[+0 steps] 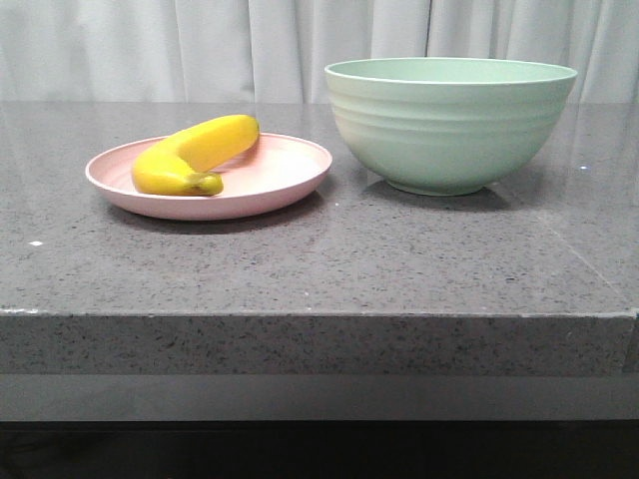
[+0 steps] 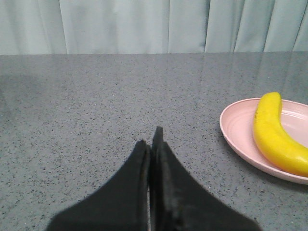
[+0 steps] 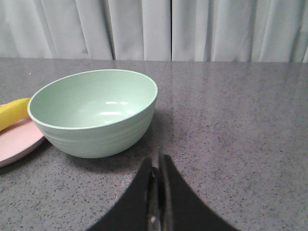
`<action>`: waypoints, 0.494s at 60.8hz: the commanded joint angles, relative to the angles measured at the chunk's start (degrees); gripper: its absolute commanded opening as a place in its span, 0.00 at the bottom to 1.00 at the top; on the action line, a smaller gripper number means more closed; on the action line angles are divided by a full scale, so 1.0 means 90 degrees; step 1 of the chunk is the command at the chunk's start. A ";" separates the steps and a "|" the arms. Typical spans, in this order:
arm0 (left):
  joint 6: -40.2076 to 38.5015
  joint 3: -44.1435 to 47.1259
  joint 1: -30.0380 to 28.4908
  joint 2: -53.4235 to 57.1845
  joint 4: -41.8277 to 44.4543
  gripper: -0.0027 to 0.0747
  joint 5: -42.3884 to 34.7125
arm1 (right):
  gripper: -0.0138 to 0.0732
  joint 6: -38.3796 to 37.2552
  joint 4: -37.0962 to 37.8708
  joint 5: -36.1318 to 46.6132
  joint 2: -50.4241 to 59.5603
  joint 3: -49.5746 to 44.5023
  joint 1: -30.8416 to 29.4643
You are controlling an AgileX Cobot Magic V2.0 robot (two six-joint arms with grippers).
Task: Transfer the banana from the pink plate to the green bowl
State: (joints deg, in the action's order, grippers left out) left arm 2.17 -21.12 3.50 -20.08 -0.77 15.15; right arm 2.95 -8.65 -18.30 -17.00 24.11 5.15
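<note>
The yellow banana (image 1: 195, 153) lies on the pink plate (image 1: 290, 170) at the left of the table. The mint-green bowl (image 1: 449, 125) stands empty to the plate's right. Neither gripper shows in the front view. In the left wrist view my left gripper (image 2: 153, 140) is shut and empty over bare table, with the plate (image 2: 240, 132) and banana (image 2: 274, 132) off to one side. In the right wrist view my right gripper (image 3: 157, 161) is shut and empty, a short way before the bowl (image 3: 96, 113); the banana's end (image 3: 13, 111) and the plate's edge (image 3: 17, 142) show beyond it.
The grey speckled stone table (image 1: 319, 259) has its front edge near the camera. A pale curtain (image 1: 200, 40) hangs behind the table.
</note>
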 commanded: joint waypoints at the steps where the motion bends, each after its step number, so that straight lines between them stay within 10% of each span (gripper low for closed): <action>1: -0.0021 -0.0251 -0.0002 -0.0104 0.0006 0.04 -0.0613 | 0.08 0.0004 0.0050 0.0447 -0.0184 0.0246 0.0002; 8: -0.0021 -0.0251 -0.0002 -0.0104 0.0006 0.30 -0.0624 | 0.18 0.0004 0.0050 0.0475 -0.0176 0.0246 0.0002; 16: -0.0021 -0.0251 -0.0002 -0.0104 0.0006 0.87 -0.0623 | 0.55 0.0004 0.0050 0.0469 -0.0176 0.0246 0.0002; 30: -0.0021 -0.0444 0.0010 -0.0222 -0.0697 0.93 -0.0292 | 0.76 0.0004 0.0050 0.0469 -0.0176 0.0246 0.0002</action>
State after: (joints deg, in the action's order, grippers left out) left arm 2.17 -21.71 3.50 -20.47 -3.90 15.33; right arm 2.95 -8.65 -18.52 -17.76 24.11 5.15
